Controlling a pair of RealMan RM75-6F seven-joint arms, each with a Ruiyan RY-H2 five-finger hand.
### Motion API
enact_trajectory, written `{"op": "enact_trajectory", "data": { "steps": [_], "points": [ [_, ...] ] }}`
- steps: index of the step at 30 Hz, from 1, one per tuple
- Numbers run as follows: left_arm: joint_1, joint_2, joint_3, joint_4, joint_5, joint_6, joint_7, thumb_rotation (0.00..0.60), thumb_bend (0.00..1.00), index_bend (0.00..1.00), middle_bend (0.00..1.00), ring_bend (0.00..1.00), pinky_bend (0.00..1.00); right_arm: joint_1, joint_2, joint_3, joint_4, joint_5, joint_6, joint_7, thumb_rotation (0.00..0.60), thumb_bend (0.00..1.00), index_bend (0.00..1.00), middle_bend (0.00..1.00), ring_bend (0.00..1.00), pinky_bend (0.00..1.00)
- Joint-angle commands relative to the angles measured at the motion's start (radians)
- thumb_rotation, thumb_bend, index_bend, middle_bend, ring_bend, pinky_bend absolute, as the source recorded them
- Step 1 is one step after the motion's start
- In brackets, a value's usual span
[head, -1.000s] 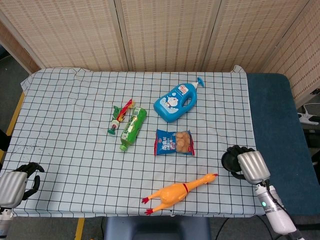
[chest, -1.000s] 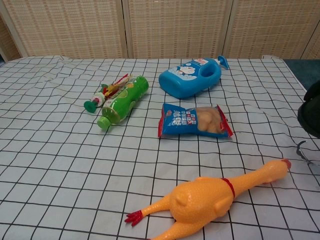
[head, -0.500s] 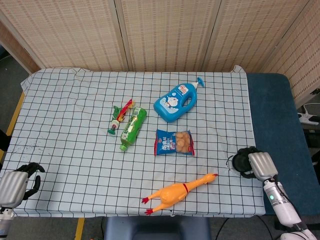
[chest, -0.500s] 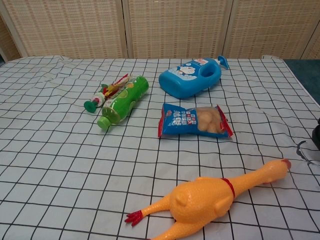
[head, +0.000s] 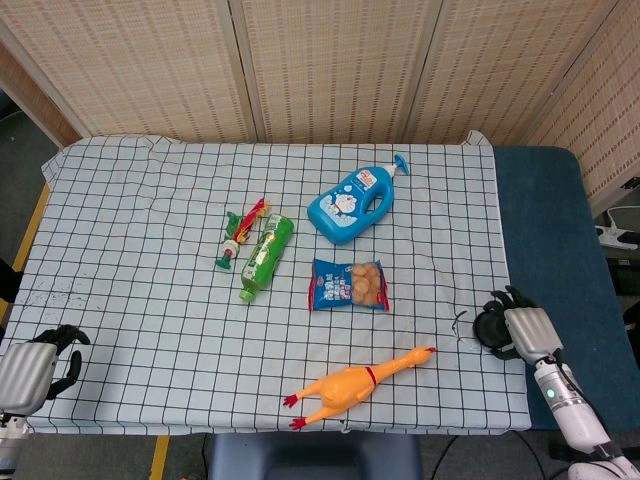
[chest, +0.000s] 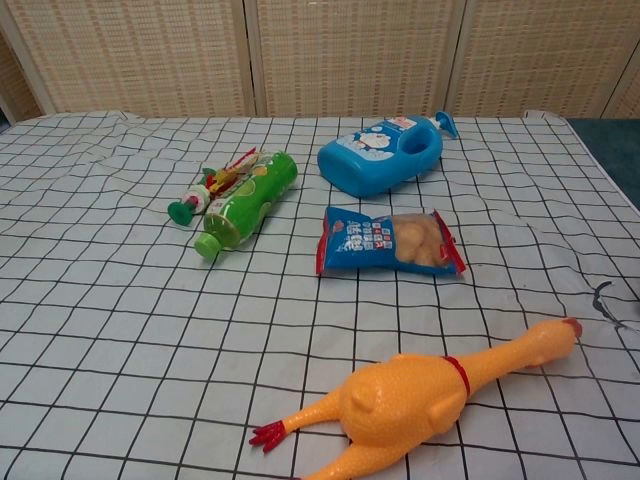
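Covering the table (head: 120, 260), a checked cloth (head: 150, 200); woven screens (head: 330, 60) stand behind.

We see our right hand (head: 522, 332) low at the right edge with its dark fingers curled around a round black object, while our left hand (head: 32, 368) sits at the lower left corner, fingers likewise curled but holding nothing.

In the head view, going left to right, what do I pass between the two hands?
Left hand → candy wrapper → green bottle → snack bag → right hand.
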Motion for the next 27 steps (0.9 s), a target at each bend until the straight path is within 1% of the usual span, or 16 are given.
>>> {"op": "enact_trajectory", "data": {
  "steps": [1,7,14,18,19,21,23,24,25,27],
  "points": [
    [-0.001,0.0,0.0,0.0,-0.001,-0.002,0.001,0.6,0.6,0.43,0.38,0.41,0.66,-0.002,0.004,-0.001,0.001,0.0,-0.001,0.007,0.6,0.05,0.26,0.08,0.0,0.16],
    [-0.002,-0.001,0.0,0.001,-0.002,-0.005,0.004,0.6,0.6,0.43,0.38,0.41,0.66,-0.006,0.011,0.001,0.003,0.011,-0.007,0.014,0.6,0.05,0.2,0.07,0.0,0.14],
    [-0.004,-0.001,0.001,0.0,-0.004,-0.009,0.006,0.6,0.6,0.43,0.39,0.41,0.66,-0.008,0.022,0.004,-0.007,0.016,-0.008,0.014,0.6,0.05,0.08,0.03,0.0,0.09],
    [-0.004,-0.002,0.002,0.0,-0.004,-0.008,0.007,0.6,0.6,0.43,0.39,0.41,0.66,-0.012,0.025,0.005,-0.016,0.019,-0.005,0.02,0.6,0.05,0.08,0.03,0.0,0.09],
    [-0.004,-0.002,0.002,-0.001,-0.003,-0.008,0.008,0.6,0.6,0.43,0.39,0.41,0.66,-0.013,0.027,0.006,-0.02,0.022,-0.005,0.019,0.6,0.05,0.08,0.03,0.0,0.09],
    [-0.004,-0.002,0.002,-0.002,-0.003,-0.007,0.009,0.6,0.6,0.43,0.39,0.41,0.66,-0.017,0.023,0.01,-0.021,0.028,0.005,0.01,0.6,0.05,0.13,0.08,0.0,0.09],
    [-0.004,-0.002,0.002,-0.002,-0.002,-0.008,0.01,0.6,0.6,0.43,0.39,0.41,0.66,-0.02,0.017,0.012,-0.019,0.033,0.01,0.001,0.6,0.05,0.23,0.22,0.05,0.12],
    [-0.004,-0.002,0.002,-0.002,-0.002,-0.009,0.01,0.6,0.6,0.43,0.39,0.41,0.66,-0.021,0.016,0.013,-0.019,0.037,0.01,-0.001,0.6,0.06,0.26,0.25,0.07,0.15],
    [-0.004,-0.002,0.003,-0.002,-0.003,-0.009,0.011,0.6,0.6,0.43,0.39,0.41,0.66,-0.022,0.012,0.015,-0.016,0.041,0.012,-0.005,0.6,0.06,0.32,0.29,0.1,0.19],
    [-0.004,-0.002,0.003,-0.002,-0.003,-0.009,0.012,0.6,0.6,0.43,0.39,0.41,0.66,-0.023,0.007,0.017,-0.011,0.043,0.017,-0.009,0.6,0.05,0.42,0.32,0.13,0.23]
  ]
}}
